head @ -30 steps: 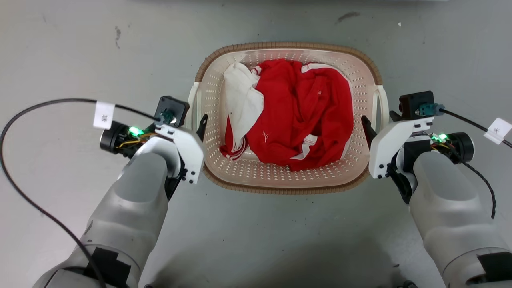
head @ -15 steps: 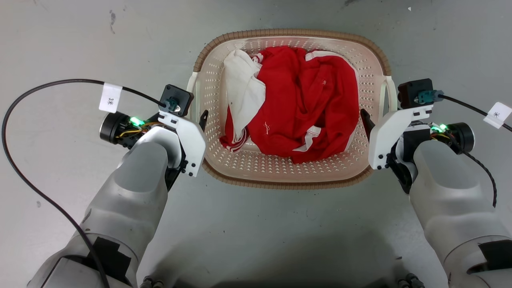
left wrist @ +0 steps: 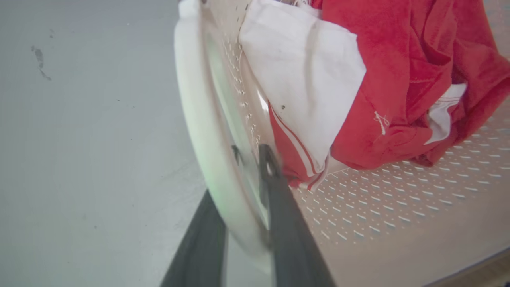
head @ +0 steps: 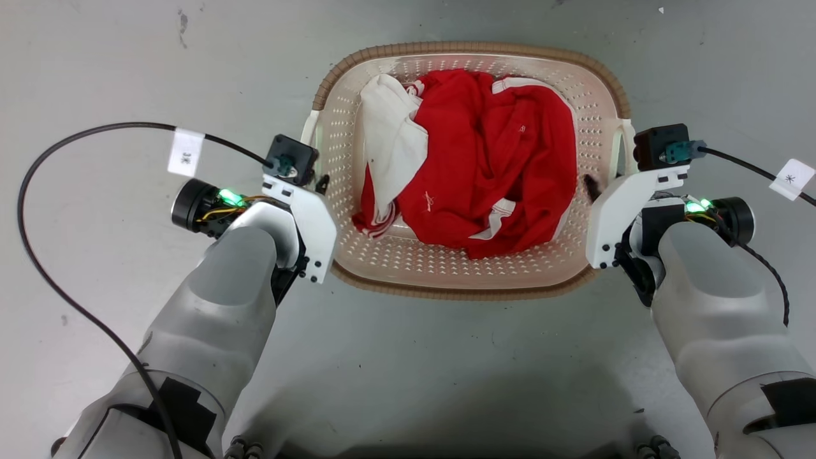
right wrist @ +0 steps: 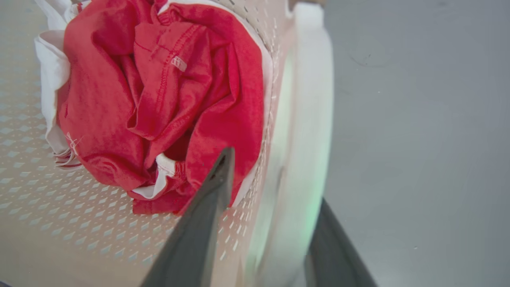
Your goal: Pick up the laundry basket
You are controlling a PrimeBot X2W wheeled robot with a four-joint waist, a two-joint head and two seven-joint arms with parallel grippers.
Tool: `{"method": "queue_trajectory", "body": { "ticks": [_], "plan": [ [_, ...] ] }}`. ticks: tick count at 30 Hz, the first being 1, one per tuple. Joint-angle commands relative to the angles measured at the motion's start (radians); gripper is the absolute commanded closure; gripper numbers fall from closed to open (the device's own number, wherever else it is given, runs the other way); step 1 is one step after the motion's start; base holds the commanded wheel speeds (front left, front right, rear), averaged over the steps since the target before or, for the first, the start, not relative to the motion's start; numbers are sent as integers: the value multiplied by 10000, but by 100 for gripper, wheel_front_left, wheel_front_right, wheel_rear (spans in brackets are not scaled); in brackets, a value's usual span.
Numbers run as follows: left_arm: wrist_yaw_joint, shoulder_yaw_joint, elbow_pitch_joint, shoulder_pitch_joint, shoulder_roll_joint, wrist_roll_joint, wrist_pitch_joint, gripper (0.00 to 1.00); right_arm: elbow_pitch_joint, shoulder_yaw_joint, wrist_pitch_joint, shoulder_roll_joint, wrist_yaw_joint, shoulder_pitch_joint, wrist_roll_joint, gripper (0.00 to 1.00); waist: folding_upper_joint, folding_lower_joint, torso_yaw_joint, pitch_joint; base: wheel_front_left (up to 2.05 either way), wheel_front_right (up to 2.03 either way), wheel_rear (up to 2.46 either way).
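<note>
The laundry basket [head: 465, 293] sits on the grey floor [head: 127, 64] between the two arms, with a red garment [head: 484, 166] and a white cloth [head: 389, 146] heaped inside. The left hand [head: 320, 186] straddles the white left handle [left wrist: 199, 119], one finger outside and one inside the perforated wall, and looks pressed onto it. The right hand [head: 596, 188] likewise has the right handle [right wrist: 310, 99] between its fingers, but I cannot tell whether they are squeezed tight or merely set around it. So the reach and placement on both sides look done. What is left is confirming the right-side grip and raising the basket evenly; the pictures do not show whether it has left the floor yet
</note>
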Motion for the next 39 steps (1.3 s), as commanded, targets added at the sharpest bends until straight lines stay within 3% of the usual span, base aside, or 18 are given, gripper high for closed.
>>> {"method": "queue_trajectory", "body": {
  "ticks": [1, 10, 16, 27, 33, 39],
  "plan": [
    [24, -67, -14, -34, 91, -115, 9, 100, 34, 48, 13, -5, -1, -184, 52, 100, 0, -1, 5, -5, 0, 0, 0],
    [22, -729, -217, 212, 165, -665, 232, 100, 80, 108, 101, -5, -1, -103, 14, 100, 0, -1, -28, -337, 0, 0, 0],
    [13, -1338, -559, 591, 296, -1527, 1226, 100, 107, 123, 700, -5, -1, 168, -56, 100, 0, -1, -75, -1094, 0, 0, 0],
    [12, -3069, -1829, 1515, 923, -3337, 2933, 100, 158, 851, 2750, -5, -1, 964, 39, 100, 0, -1, -138, -3336, 0, 0, 0],
    [2, -4116, -2642, 2252, 1499, -4581, 4187, 100, 151, 1442, 3784, -26, -3, 1523, 666, 100, 0, -1, -207, -4740, 0, 0, 0],
    [4, -4712, -3106, 2723, 2024, -5548, 4529, 100, 124, 2023, 4316, -54, -3, 2115, 1276, 100, 0, -1, -251, -5895, 0, 0, 0]
  ]
}}
